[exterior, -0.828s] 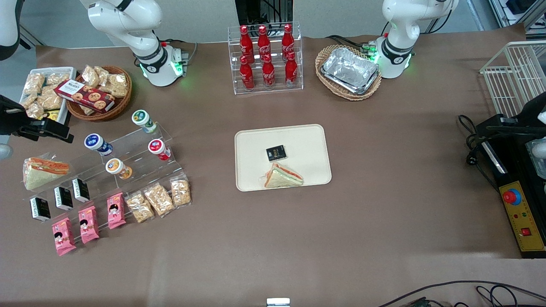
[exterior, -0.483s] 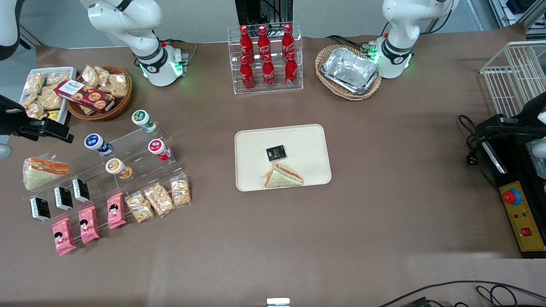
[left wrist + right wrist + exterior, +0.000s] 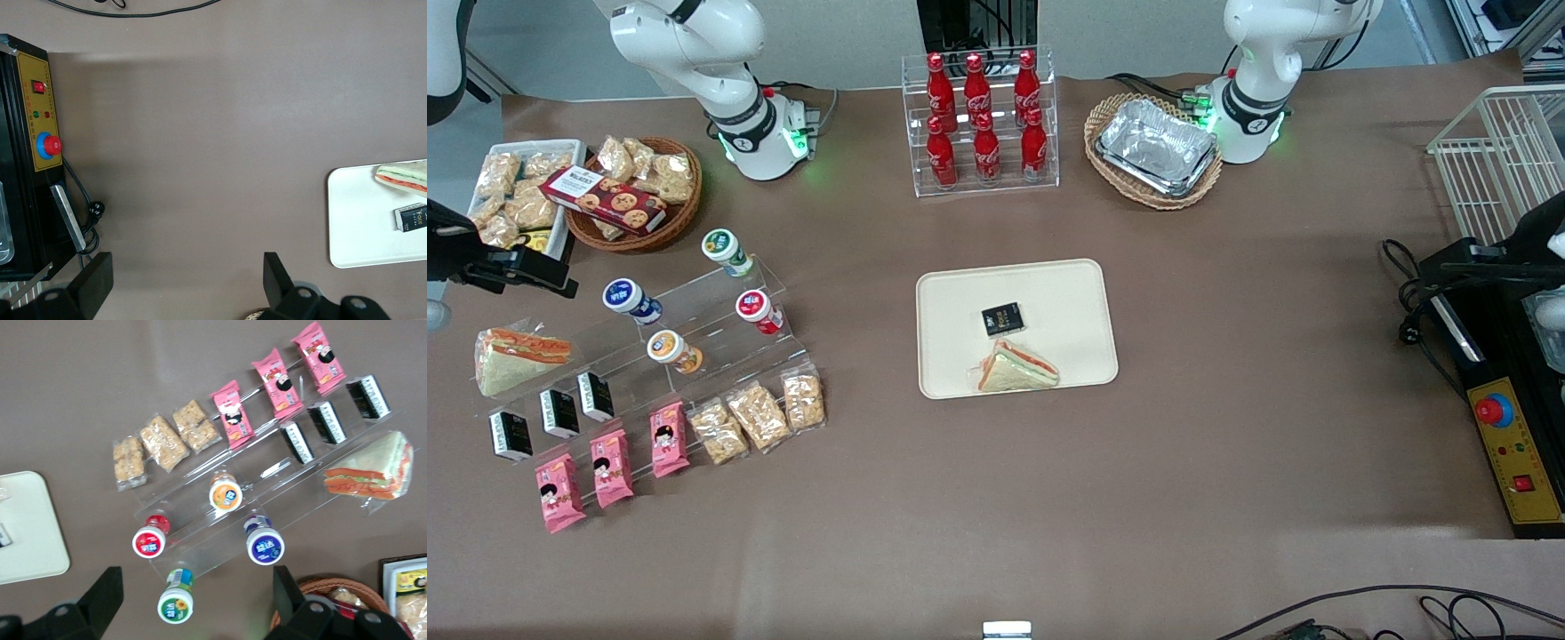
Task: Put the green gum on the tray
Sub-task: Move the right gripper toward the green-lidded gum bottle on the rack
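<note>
The green gum (image 3: 723, 249), a small white bottle with a green-rimmed lid, lies tilted on the top step of a clear acrylic stand (image 3: 694, 307). In the right wrist view the green gum (image 3: 176, 603) shows between my two fingers, well below them. My gripper (image 3: 534, 269) hangs open and empty, high above the working arm's end of the table, apart from the stand. The cream tray (image 3: 960, 302) lies mid-table and holds a sandwich (image 3: 1016, 367) and a small black packet (image 3: 1002, 319). The right wrist view catches one end of the tray (image 3: 27, 527).
Blue (image 3: 628, 297), red (image 3: 757, 309) and orange (image 3: 670, 348) lidded bottles share the stand with the gum. Snack bags, pink packets, black packets and a sandwich (image 3: 516, 356) lie nearer the front camera. A wicker snack basket (image 3: 636, 191) stands close to the gum. A cola rack (image 3: 980, 120) stands by the arm bases.
My gripper has stayed where it was. Nothing on the table has moved.
</note>
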Motion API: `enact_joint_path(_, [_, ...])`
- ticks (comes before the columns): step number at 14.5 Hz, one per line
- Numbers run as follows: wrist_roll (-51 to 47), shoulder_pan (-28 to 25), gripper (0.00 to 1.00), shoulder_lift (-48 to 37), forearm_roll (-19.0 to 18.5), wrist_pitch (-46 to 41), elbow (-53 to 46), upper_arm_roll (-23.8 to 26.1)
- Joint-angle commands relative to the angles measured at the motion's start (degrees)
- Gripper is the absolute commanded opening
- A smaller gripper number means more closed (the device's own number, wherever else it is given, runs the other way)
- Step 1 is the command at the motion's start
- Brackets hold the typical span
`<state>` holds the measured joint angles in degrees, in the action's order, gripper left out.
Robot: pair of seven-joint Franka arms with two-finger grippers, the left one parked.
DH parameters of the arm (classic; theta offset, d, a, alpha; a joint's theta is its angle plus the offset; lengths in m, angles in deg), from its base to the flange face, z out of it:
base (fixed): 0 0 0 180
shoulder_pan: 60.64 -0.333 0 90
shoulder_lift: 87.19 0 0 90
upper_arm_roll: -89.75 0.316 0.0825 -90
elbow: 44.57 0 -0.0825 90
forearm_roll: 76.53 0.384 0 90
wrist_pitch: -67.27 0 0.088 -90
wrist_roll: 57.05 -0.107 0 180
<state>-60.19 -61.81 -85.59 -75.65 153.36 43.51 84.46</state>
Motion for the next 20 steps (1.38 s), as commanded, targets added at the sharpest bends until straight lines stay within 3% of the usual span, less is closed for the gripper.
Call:
enact_joint_path(1, [0.78, -0.41, 1.00, -0.63, -1.32, -1.01, 0.16, 0.36])
enact_joint_path(6, [0.16, -2.34, 1.00, -4.84, 0.70, -0.06, 3.65, 0.62])
enact_joint_path(20, [-0.28, -3.31, 1.00, -20.49, 2.38, 21.01, 37.48, -0.52])
